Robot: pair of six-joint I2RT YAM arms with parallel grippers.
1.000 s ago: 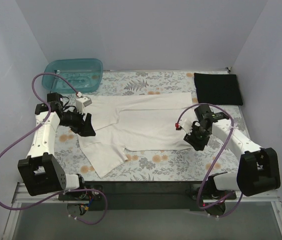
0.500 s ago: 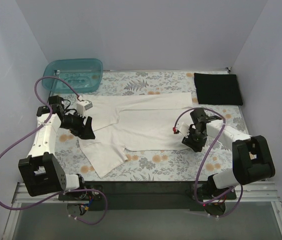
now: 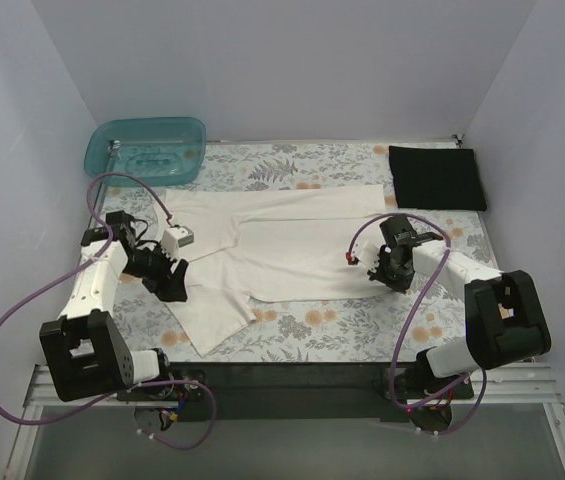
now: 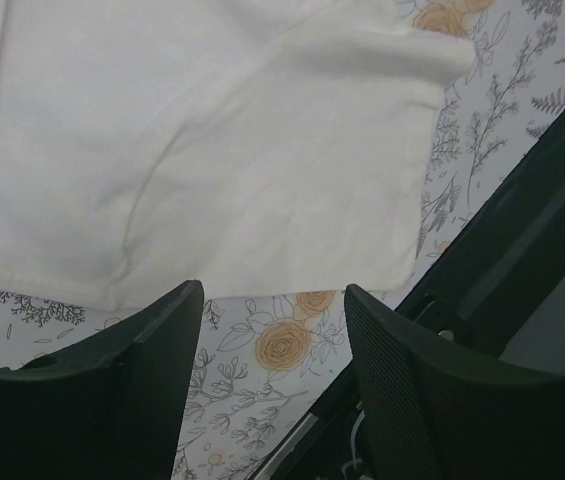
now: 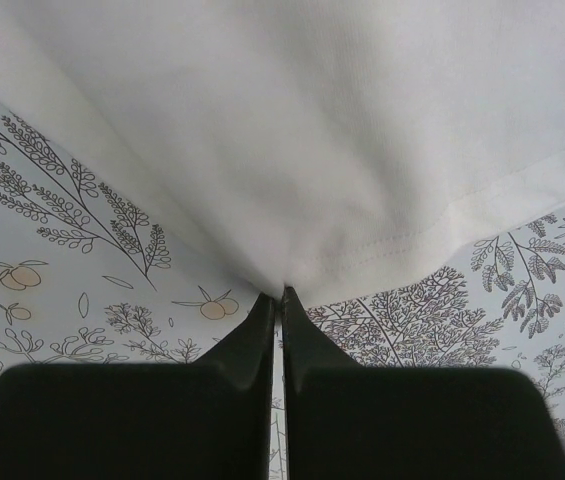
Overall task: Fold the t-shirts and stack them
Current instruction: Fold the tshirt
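The cream-white t-shirt (image 3: 292, 245) lies spread on the floral cloth, one sleeve (image 3: 207, 310) pointing toward the near edge. My right gripper (image 3: 386, 272) is at its right hem. In the right wrist view it (image 5: 282, 298) is shut on the pinched hem of the white fabric (image 5: 312, 130). My left gripper (image 3: 173, 285) hovers at the shirt's left side. Seen from the left wrist, it (image 4: 272, 350) is open, with the white sleeve's edge (image 4: 212, 160) just beyond its fingertips and only cloth between them. The black t-shirt (image 3: 437, 178) lies folded at the back right.
A translucent teal tub (image 3: 147, 150) stands at the back left corner. The floral cloth (image 3: 362, 330) covers the table. The dark front rail (image 4: 522, 250) runs close to the left gripper. Purple cables loop from both arms.
My right gripper has closed on the white shirt's right hem after shifting slightly left. My left gripper has moved nearer, down along the shirt's left side, still open.
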